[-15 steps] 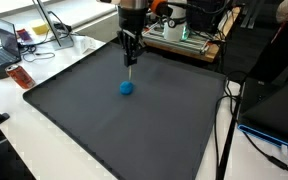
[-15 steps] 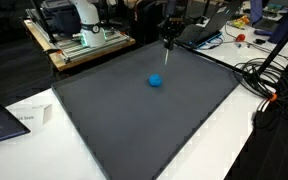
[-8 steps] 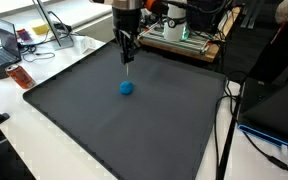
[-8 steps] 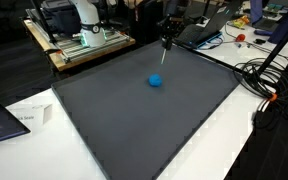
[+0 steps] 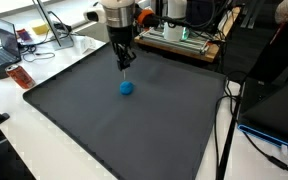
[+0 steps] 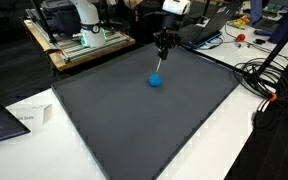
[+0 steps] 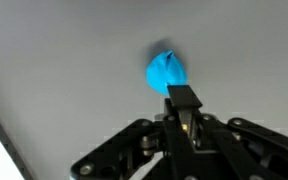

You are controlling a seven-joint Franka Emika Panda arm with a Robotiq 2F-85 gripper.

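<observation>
Black gripper point(image 5: 125, 62), jaws pressed together, hovers well above small crumpled blue ball point(image 5: 127, 87) on dark grey mat point(image 5: 104, 130); black cables point(image 5: 227, 110) lie well apart.

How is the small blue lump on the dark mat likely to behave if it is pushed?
The blue lump looks small and roundish in both exterior views, so it is probably light and may roll or skid. Its creased, uneven surface in the wrist view suggests it could be soft and wobble rather than roll straight.

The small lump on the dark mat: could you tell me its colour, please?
The lump is bright blue, clearest in the wrist view.
</observation>
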